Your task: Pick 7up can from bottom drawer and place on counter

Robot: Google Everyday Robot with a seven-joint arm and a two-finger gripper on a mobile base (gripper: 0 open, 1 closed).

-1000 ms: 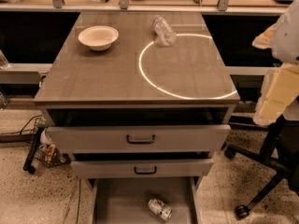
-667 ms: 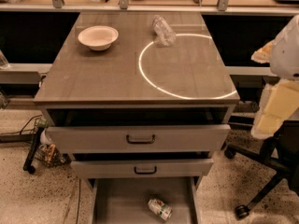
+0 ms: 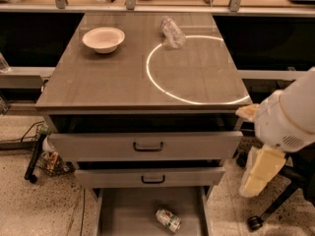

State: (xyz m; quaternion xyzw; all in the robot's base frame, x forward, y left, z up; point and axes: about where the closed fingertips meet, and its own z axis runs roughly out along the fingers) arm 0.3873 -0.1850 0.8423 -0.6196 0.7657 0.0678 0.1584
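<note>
The 7up can [image 3: 169, 220] lies on its side on the floor of the open bottom drawer [image 3: 128, 210], right of the middle. The counter [image 3: 118, 77] is the wood-grain cabinet top with a bright ring of light on its right half. My arm's white body [image 3: 293, 119] comes in from the right edge. The cream gripper [image 3: 257, 173] hangs below it, beside the cabinet's right side, level with the middle drawer. It is above and to the right of the can and apart from it.
A white bowl [image 3: 103, 39] stands at the counter's back left. A clear plastic bottle [image 3: 171, 31] lies at the back middle. Two upper drawers [image 3: 147, 145] with dark handles stand partly open. Cables [image 3: 39, 154] lie on the floor at left, and a chair base [image 3: 268, 213] is at right.
My arm and gripper have come down along the cabinet's right side and slightly left. The can, bowl and bottle have not moved.
</note>
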